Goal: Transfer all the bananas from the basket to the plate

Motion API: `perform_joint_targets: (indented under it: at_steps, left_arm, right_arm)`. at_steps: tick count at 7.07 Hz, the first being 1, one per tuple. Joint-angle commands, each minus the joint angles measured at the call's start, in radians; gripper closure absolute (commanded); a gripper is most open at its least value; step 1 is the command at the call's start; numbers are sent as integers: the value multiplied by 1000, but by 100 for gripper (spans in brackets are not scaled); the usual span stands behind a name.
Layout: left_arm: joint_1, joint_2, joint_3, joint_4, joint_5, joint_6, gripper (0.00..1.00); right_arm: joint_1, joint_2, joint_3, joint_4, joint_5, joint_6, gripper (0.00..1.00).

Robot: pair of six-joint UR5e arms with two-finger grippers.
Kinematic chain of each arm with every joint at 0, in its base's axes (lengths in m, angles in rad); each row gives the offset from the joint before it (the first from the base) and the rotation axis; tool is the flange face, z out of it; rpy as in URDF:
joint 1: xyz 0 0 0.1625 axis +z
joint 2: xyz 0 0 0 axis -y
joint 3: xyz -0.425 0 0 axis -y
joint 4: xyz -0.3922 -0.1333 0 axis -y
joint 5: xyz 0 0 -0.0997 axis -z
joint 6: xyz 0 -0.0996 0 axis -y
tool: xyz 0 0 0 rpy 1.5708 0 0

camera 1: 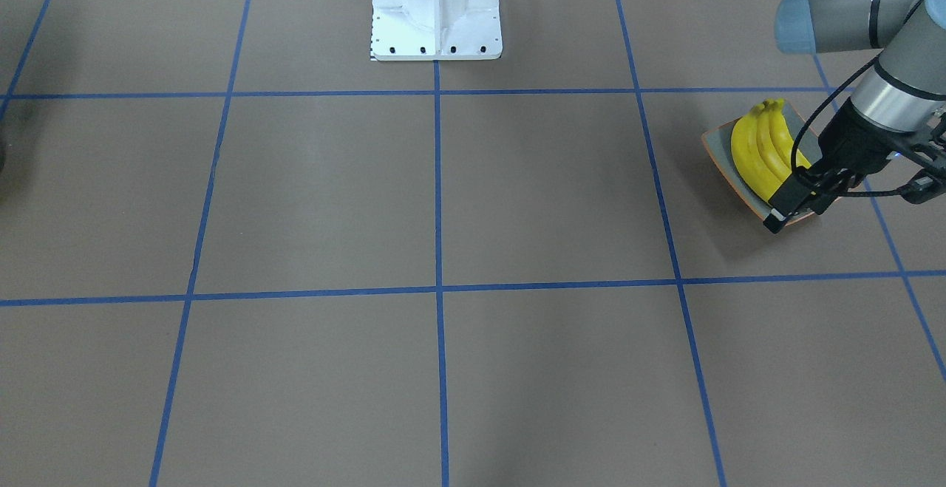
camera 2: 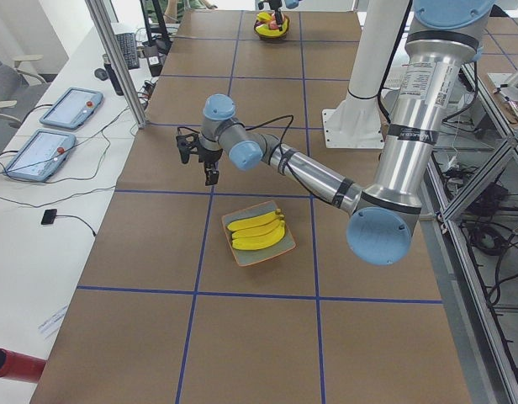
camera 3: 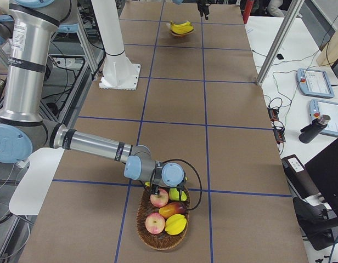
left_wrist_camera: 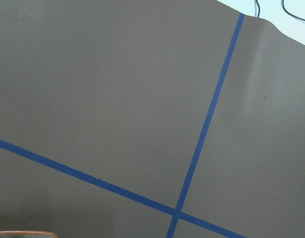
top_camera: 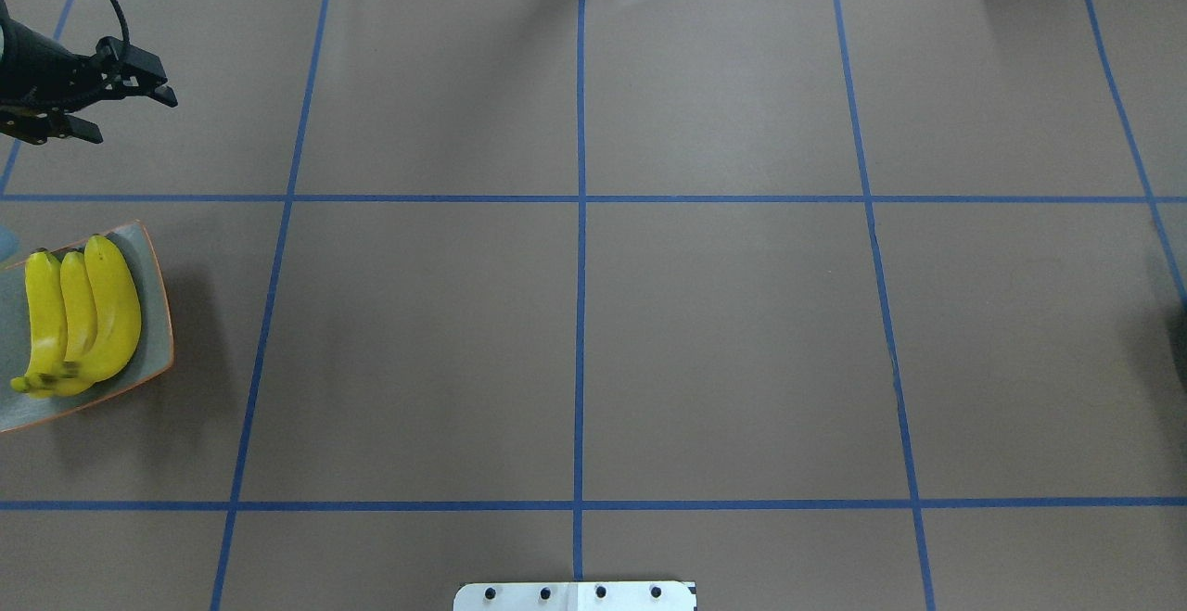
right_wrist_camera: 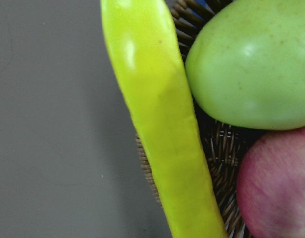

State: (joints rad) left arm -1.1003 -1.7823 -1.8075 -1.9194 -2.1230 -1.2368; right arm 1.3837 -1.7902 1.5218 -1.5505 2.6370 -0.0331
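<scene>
While spread and empty, left jaws near the plate (top_camera: 154, 344) with three bananas (top_camera: 93, 314); right jaws: state unclear

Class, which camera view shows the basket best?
Exterior right: nearly the whole basket shows, near, with its fruit. Right wrist shows only a patch of it behind a banana. Exterior left shows it small and far away. Overhead, front-facing and left wrist miss it.
</scene>
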Motion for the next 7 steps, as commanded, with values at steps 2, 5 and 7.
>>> perform_joint_targets:
  at_steps: [2,5,7]
  left_arm:
    - [2,-2,1,0,0,-1,0]
    - [3,-2,-1,0,0,-1,0]
    - [2,-2,1,-1,2,0,0]
  right_arm:
    - [0,0,-3,3,-5,-1,22]
    - [0,0,-8,1,-5,-1,28]
    - [-2,0,-17,3,-5,-2,29]
